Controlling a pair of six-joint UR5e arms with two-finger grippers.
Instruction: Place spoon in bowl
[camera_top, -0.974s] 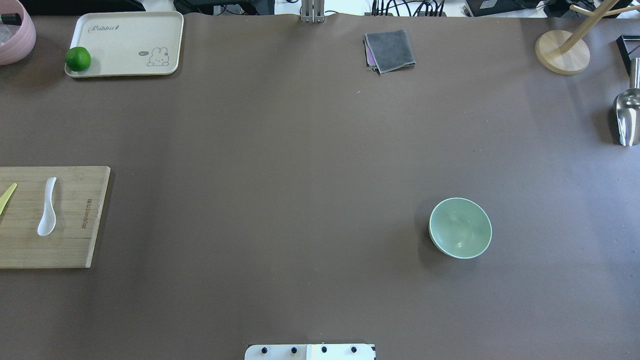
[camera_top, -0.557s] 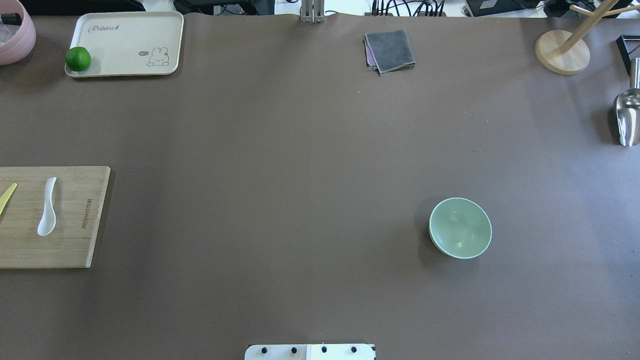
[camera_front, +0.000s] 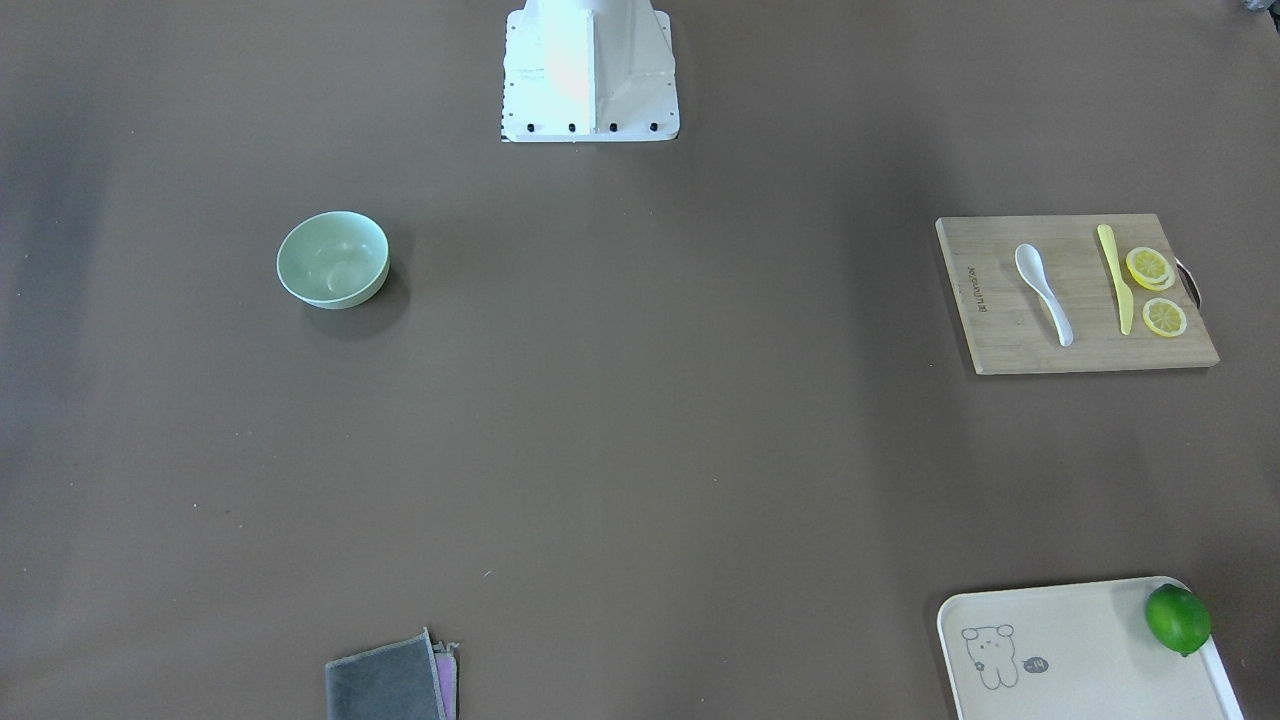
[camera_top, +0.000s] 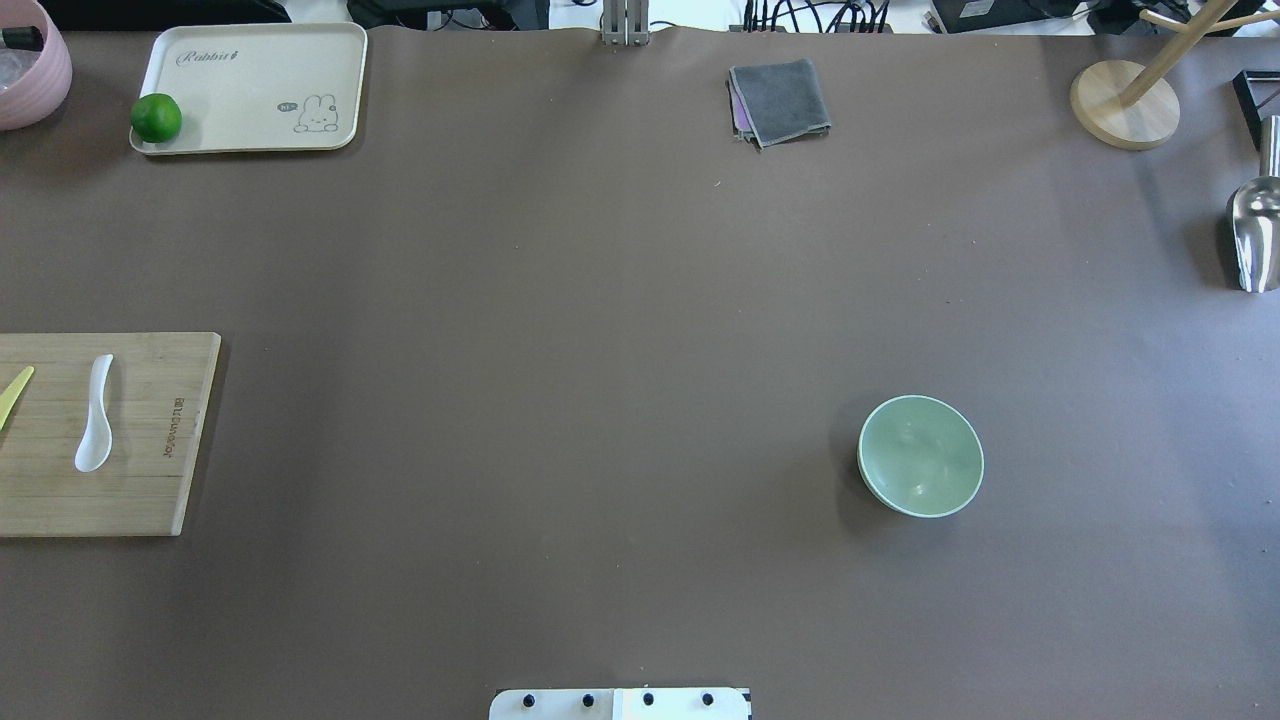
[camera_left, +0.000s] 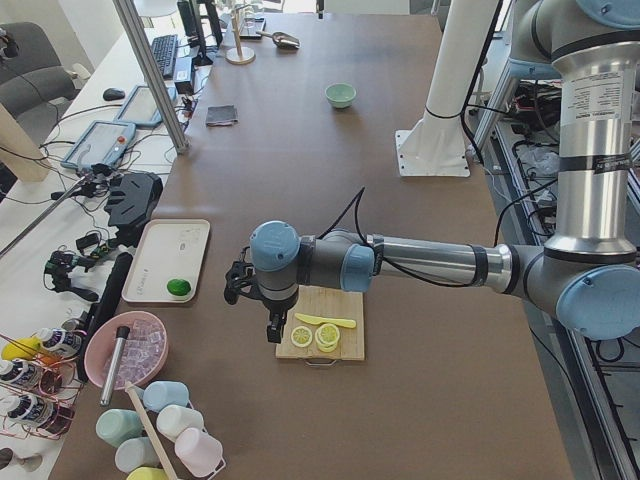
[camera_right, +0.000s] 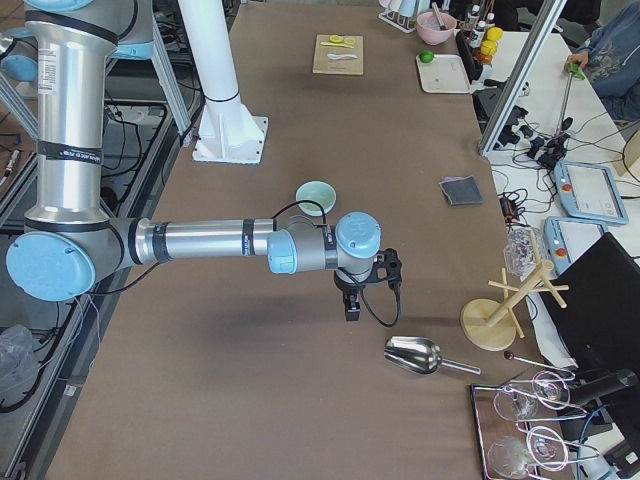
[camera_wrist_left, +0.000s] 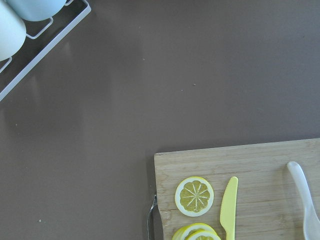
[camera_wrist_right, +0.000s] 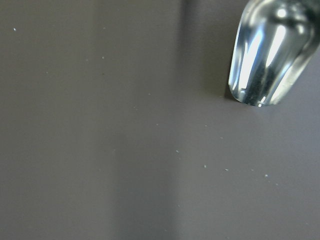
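Note:
The white spoon (camera_top: 95, 415) lies on a bamboo cutting board (camera_top: 150, 480) at the table's left edge, scoop toward the robot. It also shows in the front view (camera_front: 1043, 292) and at the lower right of the left wrist view (camera_wrist_left: 306, 200). The empty mint-green bowl (camera_top: 920, 455) stands on the right half of the table, also seen in the front view (camera_front: 332, 258). My left gripper (camera_left: 272, 325) hangs over the board's outer end, and my right gripper (camera_right: 350, 308) hangs beyond the bowl. Both show only in the side views, so I cannot tell whether they are open or shut.
A yellow knife (camera_front: 1114, 275) and lemon slices (camera_front: 1150, 268) lie on the board beside the spoon. A cream tray (camera_top: 260, 60) holds a lime (camera_top: 156, 117) at the far left. A grey cloth (camera_top: 780, 100), a metal scoop (camera_top: 1255, 235) and a wooden stand (camera_top: 1125, 105) lie around the edges.

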